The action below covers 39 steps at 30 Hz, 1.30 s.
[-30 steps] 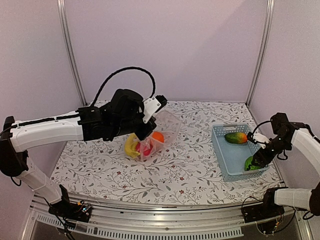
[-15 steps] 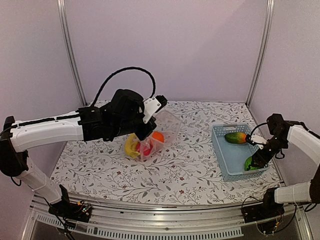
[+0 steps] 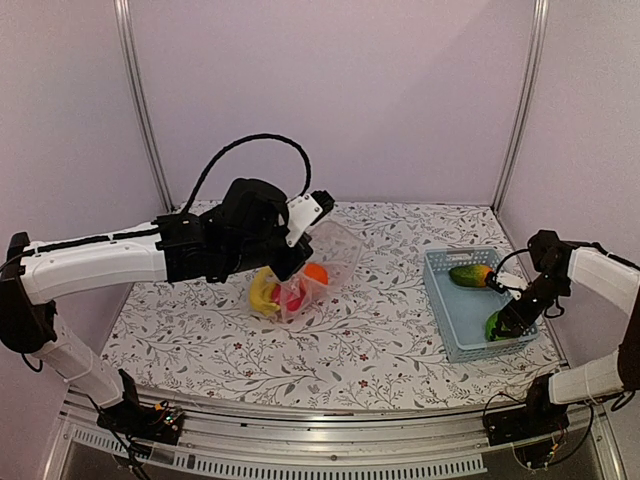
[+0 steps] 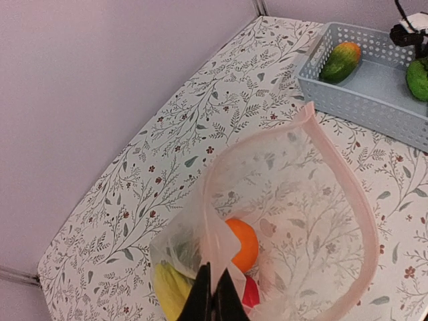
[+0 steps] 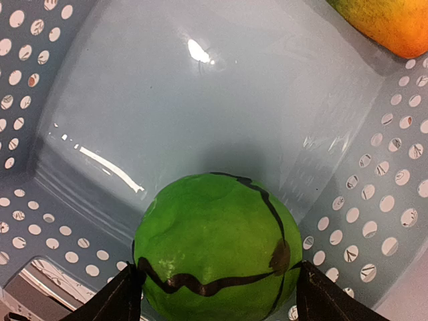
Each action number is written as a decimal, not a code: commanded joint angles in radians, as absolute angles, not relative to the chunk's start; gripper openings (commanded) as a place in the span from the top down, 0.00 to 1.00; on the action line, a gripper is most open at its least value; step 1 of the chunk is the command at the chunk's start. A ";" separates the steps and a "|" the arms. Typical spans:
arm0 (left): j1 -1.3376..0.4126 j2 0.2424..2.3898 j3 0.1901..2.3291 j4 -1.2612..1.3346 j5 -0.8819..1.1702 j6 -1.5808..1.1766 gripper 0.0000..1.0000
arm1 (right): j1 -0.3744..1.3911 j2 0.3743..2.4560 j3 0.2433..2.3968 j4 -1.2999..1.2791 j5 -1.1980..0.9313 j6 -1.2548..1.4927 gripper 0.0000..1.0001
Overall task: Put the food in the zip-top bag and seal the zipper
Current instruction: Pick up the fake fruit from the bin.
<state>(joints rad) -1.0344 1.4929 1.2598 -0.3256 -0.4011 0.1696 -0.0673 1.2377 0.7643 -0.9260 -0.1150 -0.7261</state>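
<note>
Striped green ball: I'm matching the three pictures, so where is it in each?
Top external: ball, right side, basket's near corner.
Left wrist: ball, top right edge, partly cut off.
Right wrist: ball, bottom centre, large.
Shared landmark: mango in the same basket.

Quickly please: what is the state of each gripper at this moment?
Left gripper: closed, pinching the zip-top bag at its zipper.
Right gripper: open, one finger on each side of the striped green ball in the basket.
</note>
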 commanded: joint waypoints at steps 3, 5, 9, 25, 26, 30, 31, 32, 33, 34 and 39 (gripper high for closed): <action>-1.048 1.507 1.246 -0.301 -0.408 0.178 1.00 | -0.067 1.265 0.734 -0.919 -0.125 -0.712 0.22; -1.048 1.508 1.246 -0.303 -0.408 0.179 1.00 | -0.064 1.268 0.734 -0.917 -0.127 -0.708 0.21; -1.048 1.506 1.246 -0.301 -0.409 0.177 1.00 | -0.043 1.274 0.733 -0.911 -0.130 -0.698 0.17; -1.048 1.495 1.244 -0.302 -0.414 0.182 1.00 | -0.007 1.247 0.900 -0.921 -0.224 -0.619 0.39; -1.048 1.495 1.244 -0.302 -0.415 0.182 1.00 | -0.006 1.236 0.907 -0.909 -0.254 -0.609 0.40; -1.048 1.500 1.243 -0.301 -0.419 0.183 1.00 | 0.050 1.207 0.947 -0.885 -0.340 -0.595 0.42; -1.049 1.501 1.243 -0.299 -0.419 0.177 1.00 | 0.066 1.206 0.964 -0.885 -0.352 -0.589 0.42; -1.048 1.502 1.243 -0.299 -0.419 0.174 1.00 | 0.090 1.208 0.984 -0.886 -0.365 -0.584 0.42; -1.048 1.506 1.243 -0.299 -0.415 0.170 1.00 | 0.109 1.212 1.013 -0.885 -0.381 -0.574 0.43; -1.049 1.510 1.243 -0.298 -0.411 0.166 1.00 | 0.132 1.214 1.035 -0.887 -0.396 -0.565 0.43; -1.053 1.522 1.247 -0.303 -0.410 0.158 1.00 | 0.295 1.226 1.159 -0.876 -0.425 -0.540 0.44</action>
<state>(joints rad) -1.0351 1.4990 1.2594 -0.3252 -0.4084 0.1707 0.1867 1.2243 1.0637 -0.8982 -0.3565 -0.5762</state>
